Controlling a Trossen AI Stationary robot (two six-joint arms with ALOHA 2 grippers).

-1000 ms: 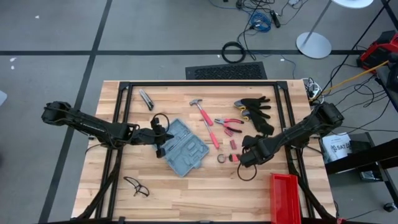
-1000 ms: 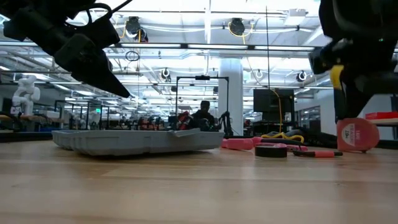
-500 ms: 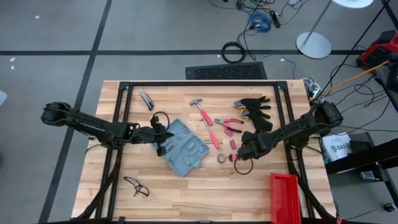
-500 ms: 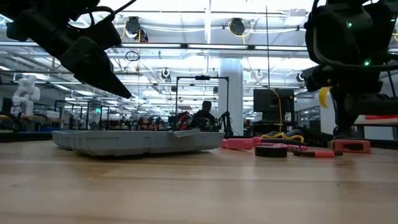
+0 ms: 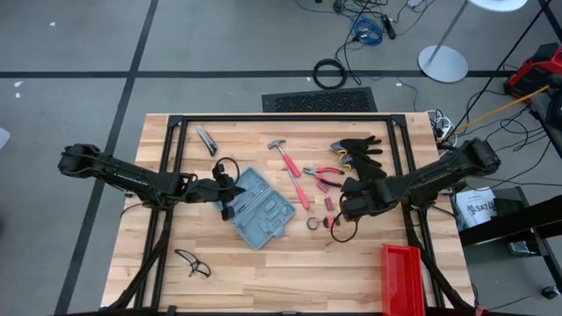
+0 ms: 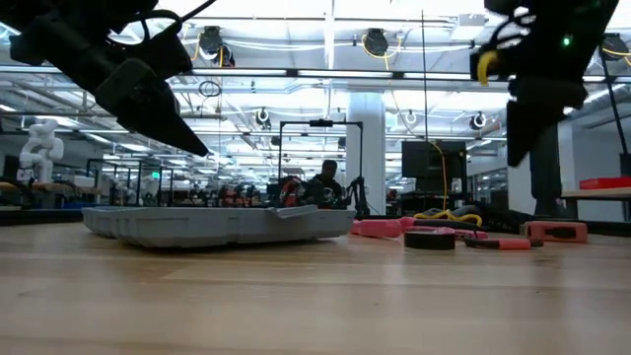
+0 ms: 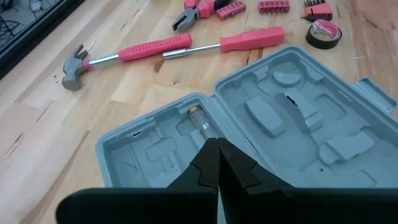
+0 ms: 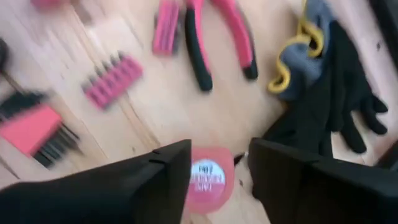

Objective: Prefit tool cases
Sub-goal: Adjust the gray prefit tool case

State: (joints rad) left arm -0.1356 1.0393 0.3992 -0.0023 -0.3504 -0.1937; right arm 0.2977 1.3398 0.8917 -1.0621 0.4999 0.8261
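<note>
The blue-grey tool case (image 5: 261, 209) lies open on the table, both halves flat, grey moulded pockets facing up (image 7: 280, 118). My left gripper (image 7: 216, 155) is shut and hangs just above the case's left half (image 6: 197, 150), clear of it. To the case's right, my right gripper (image 5: 344, 211) is open above a group of small red tools. In the right wrist view a round red tape measure (image 8: 208, 177), label up, shows in the gap between its fingers (image 8: 219, 155). My right gripper points steeply down with its fingers well above the red tape measure (image 8: 208, 186). Neither finger touches it.
Right of the case lie a hammer (image 5: 283, 151), a red screwdriver (image 5: 301, 193), pliers (image 5: 325, 175), a bit holder (image 8: 112, 81), hex keys (image 8: 34, 130) and a black tape roll (image 5: 313, 224). Gloves (image 5: 362, 154) lie far right, a red bin (image 5: 402, 279) near right, glasses (image 5: 191, 263) near left.
My right gripper has risen, shifted a little toward the table's far edge and turned. The red tape measure, which stood on edge under it in the low view a second ago, no longer stands up there. My left gripper and the case have kept still.
</note>
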